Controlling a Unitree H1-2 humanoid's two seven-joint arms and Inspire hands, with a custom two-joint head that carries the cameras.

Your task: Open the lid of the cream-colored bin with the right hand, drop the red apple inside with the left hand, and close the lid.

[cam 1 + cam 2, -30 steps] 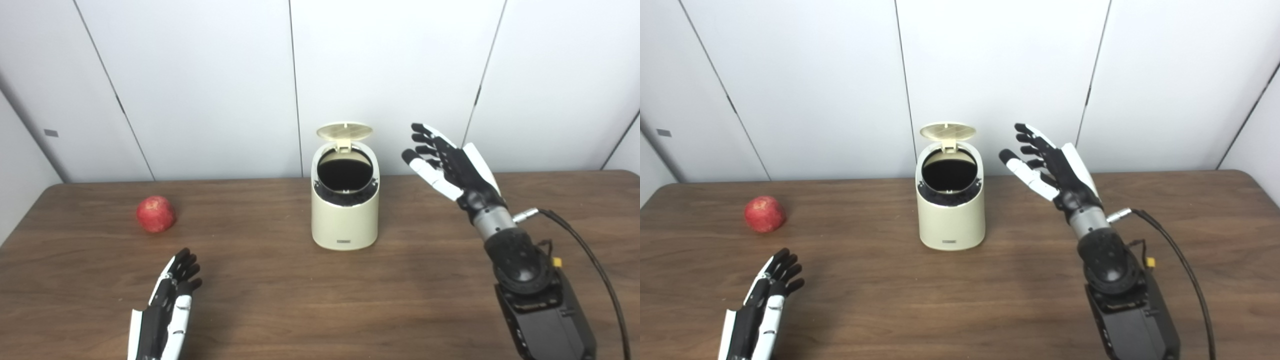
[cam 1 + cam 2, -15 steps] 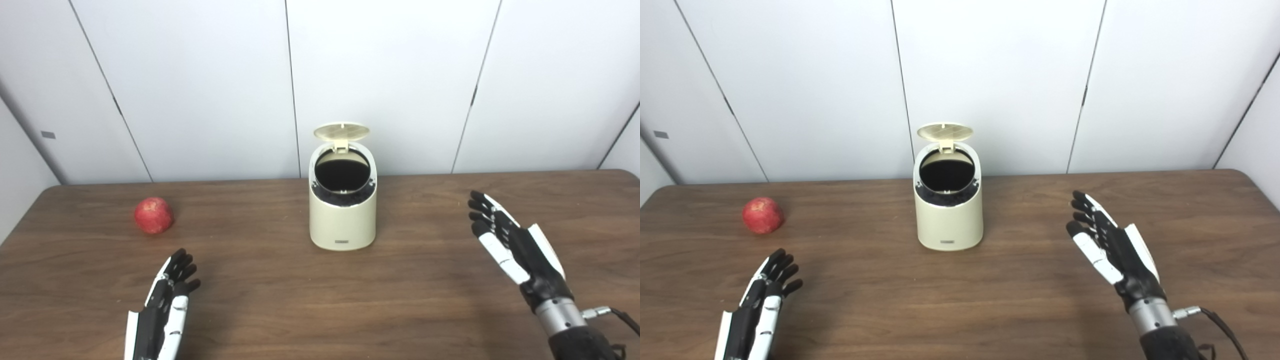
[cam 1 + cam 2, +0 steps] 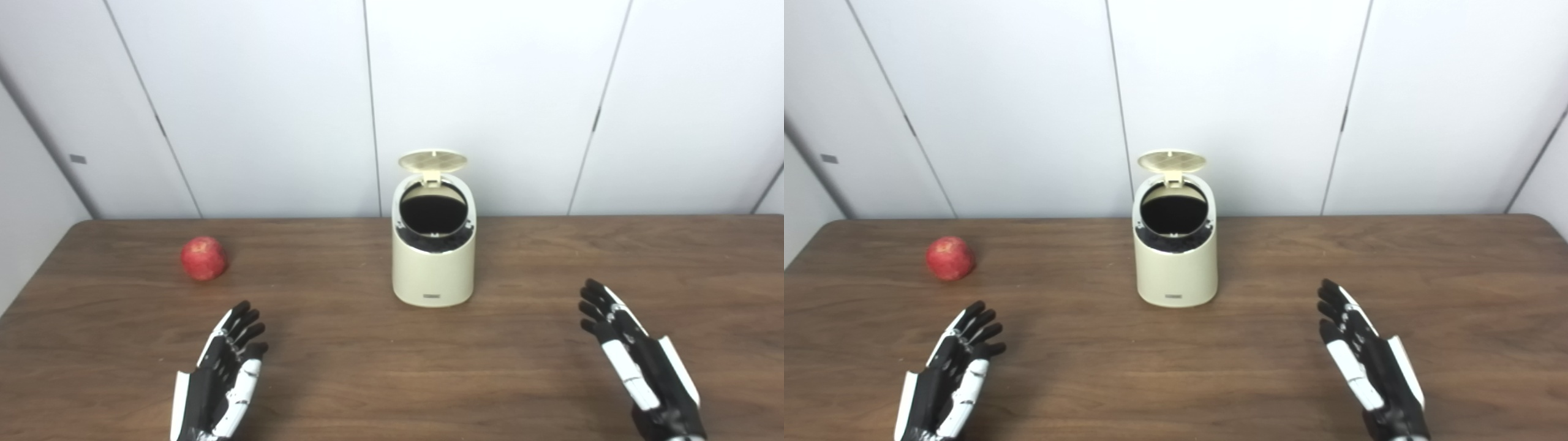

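Resting on dark brown wooden table [image 3: 367, 380]: one fruit, one bin; held above it: two robot hands.
Round red apple [image 3: 204, 258], far left, well apart from all else; black-and-white left hand [image 3: 222, 376], near front edge below apple, fingers spread, holding nothing; cream-colored cylindrical plastic bin [image 3: 433, 257], centre, upright, dark interior exposed; round cream lid [image 3: 432, 161], hinged up at the bin's rear; black-and-white right hand [image 3: 640, 367], front right, fingers extended, empty, well apart from bin.
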